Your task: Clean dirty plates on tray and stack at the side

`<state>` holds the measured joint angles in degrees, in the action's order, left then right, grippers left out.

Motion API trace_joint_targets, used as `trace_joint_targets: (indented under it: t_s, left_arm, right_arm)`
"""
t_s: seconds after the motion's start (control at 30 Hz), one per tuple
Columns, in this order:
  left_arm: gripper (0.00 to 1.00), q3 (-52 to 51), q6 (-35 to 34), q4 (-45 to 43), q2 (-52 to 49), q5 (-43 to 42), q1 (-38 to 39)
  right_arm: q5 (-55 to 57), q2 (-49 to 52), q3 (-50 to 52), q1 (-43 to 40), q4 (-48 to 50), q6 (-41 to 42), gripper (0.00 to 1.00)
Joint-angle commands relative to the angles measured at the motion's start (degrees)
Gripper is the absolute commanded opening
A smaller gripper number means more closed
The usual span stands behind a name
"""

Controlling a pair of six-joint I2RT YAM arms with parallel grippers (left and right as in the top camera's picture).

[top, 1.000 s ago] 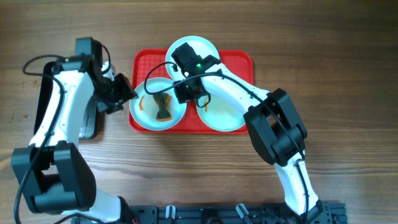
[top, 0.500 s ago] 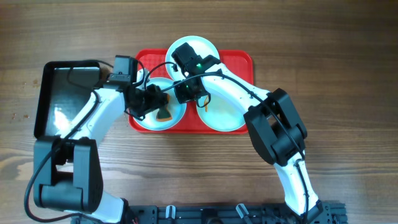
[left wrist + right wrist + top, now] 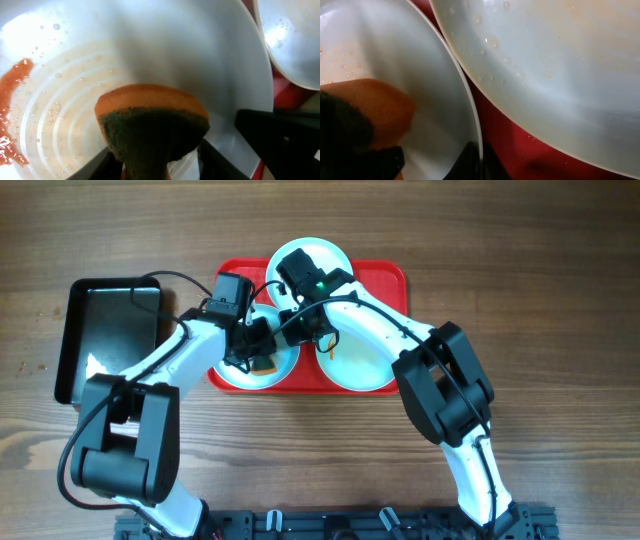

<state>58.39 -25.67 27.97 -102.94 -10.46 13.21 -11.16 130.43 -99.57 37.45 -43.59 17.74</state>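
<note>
— What is the left gripper [image 3: 258,350] doing?
— It is closing its fingers around a sponge [image 3: 150,120]. The orange side is facing away and the dark green scouring side is facing the wrist camera. The sponge's far end is pressing on the ridged floor of the near-left plate [image 3: 200,60].

— Is that plate showing any dirt?
— Yes, an orange smear [image 3: 12,100] is clinging to its left side, apart from the sponge, and droplets are sitting around it.

— And the right gripper [image 3: 477,161]?
— It is reaching in from the other side, and its tips are pinching the right rim of that same plate, one finger on each side of the edge.

— Where are the other plates lying?
— The back plate [image 3: 335,258] is sitting at the far edge of the red tray [image 3: 390,280], partly under the right arm. The right-hand plate [image 3: 370,365] is lying on the tray just beside the scrubbed one. Its surface is looking wet.

— Anything beyond the tray?
— A black tray [image 3: 105,330] is lying on the wooden table [image 3: 540,300] to the left, near the red one.
</note>
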Motion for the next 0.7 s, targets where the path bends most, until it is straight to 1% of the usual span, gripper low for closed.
trace_joint_targets:
  t_s: [0.0,0.03,0.07,0.1,0.17,0.23,0.33,0.37,0.4,0.47,0.53,0.67]
  left_arm:
    - [0.27,-0.33,-0.28,0.09,-2.10,5.68,0.94]
    - [0.24,-0.33,-0.28,0.09,-2.10,6.40,0.94]
    - [0.20,-0.33,-0.28,0.11,-2.10,7.26,0.94]
    - [0.18,-0.33,-0.28,0.46,-2.10,8.68,0.92]
    - [0.18,-0.33,-0.28,1.42,-2.10,10.14,0.92]
    - [0.20,-0.35,-0.28,2.25,-2.10,10.10,0.94]
    - [0.19,-0.44,-0.26,2.75,-2.10,10.19,0.92]
    - [0.15,-0.46,-0.28,2.80,-2.10,11.08,0.92]
    - [0.05,-0.46,-0.28,2.95,-2.10,12.44,0.92]
    - [0.04,-0.44,-0.28,4.37,-2.10,18.25,0.92]
    - [0.04,-0.33,-0.28,6.03,-1.97,22.34,0.48]
    - [0.04,2.43,-0.28,9.22,2.27,22.71,-1.55]
  right_arm:
    - [-1.51,1.38,0.59,0.46,0.07,-1.27,0.07]
    - [-1.33,1.38,0.59,0.46,0.07,-1.31,0.07]
    - [-1.33,1.38,0.59,0.46,0.07,-1.46,0.07]
    - [-1.33,1.38,0.59,0.46,0.07,-1.44,0.07]
    - [-1.33,1.38,0.59,0.46,0.07,-1.44,0.07]
    - [-1.33,1.38,0.59,0.46,0.07,-1.44,0.07]
    - [-1.33,1.38,0.59,0.46,0.02,-1.86,0.07]
    - [-1.33,1.38,0.59,0.46,0.00,-2.05,0.07]
    - [-1.36,1.38,0.59,0.46,0.00,-2.14,0.07]
    - [-1.36,1.38,0.59,0.46,0.00,-2.14,0.07]
    - [-1.36,1.38,0.59,0.46,-0.13,-2.32,0.06]
    - [-1.33,1.38,0.59,0.46,-0.28,-2.58,0.06]
